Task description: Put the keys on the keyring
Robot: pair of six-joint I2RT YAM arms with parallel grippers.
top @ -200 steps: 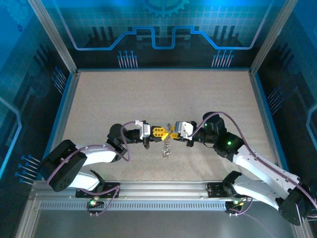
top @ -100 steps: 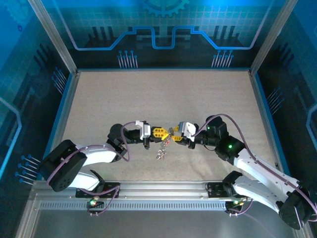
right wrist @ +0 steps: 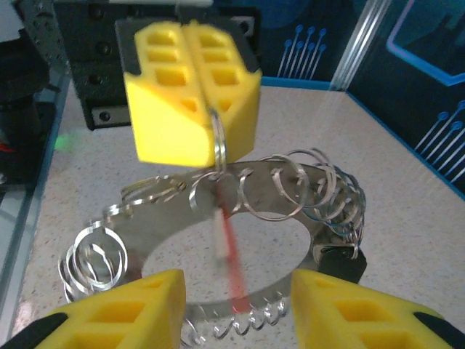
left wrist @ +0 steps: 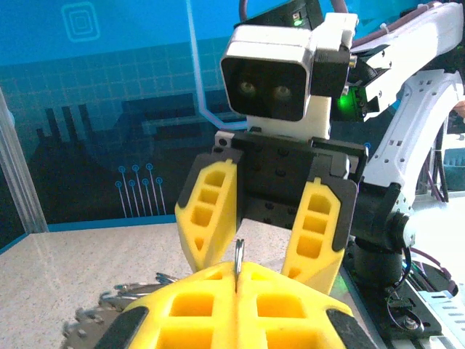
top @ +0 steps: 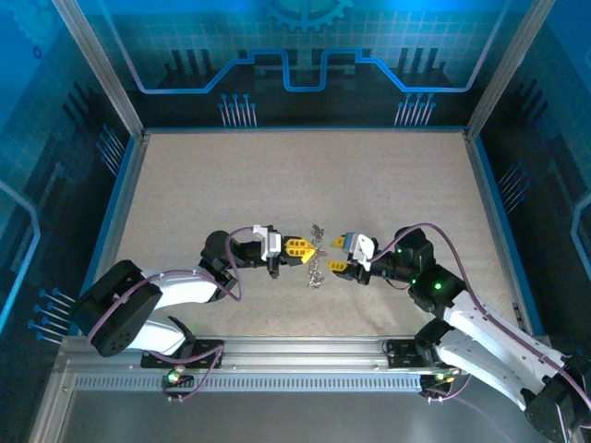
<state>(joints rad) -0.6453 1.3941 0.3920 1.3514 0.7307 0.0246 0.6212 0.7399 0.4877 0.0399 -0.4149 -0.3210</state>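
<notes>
the key (right wrist: pixel 231 273) shows as a blurred red streak with a short silvery shank, dangling in front of the open middle of the keyring (right wrist: pixel 323 225). it lines up with the gap between the right gripper's (right wrist: pixel 240 314) spread yellow fingers and touches neither. whether it is threaded on, i cannot tell. the keyring (top: pixel 316 262) hangs tilted over the table (top: pixel 231 175) from a small wire loop (right wrist: pixel 218 144) on its fringe. that loop is pinched at the tips of the left gripper (top: pixel 299 247), whose jaws are closed tight on it. the right gripper (top: pixel 338 255) faces it from just beside, jaws open and holding nothing. a second ago the right gripper sat up against the left one's tips with its jaws nearly closed — since then it has drawn back to the right and opened, while the left gripper has stayed put, grip unchanged.
</notes>
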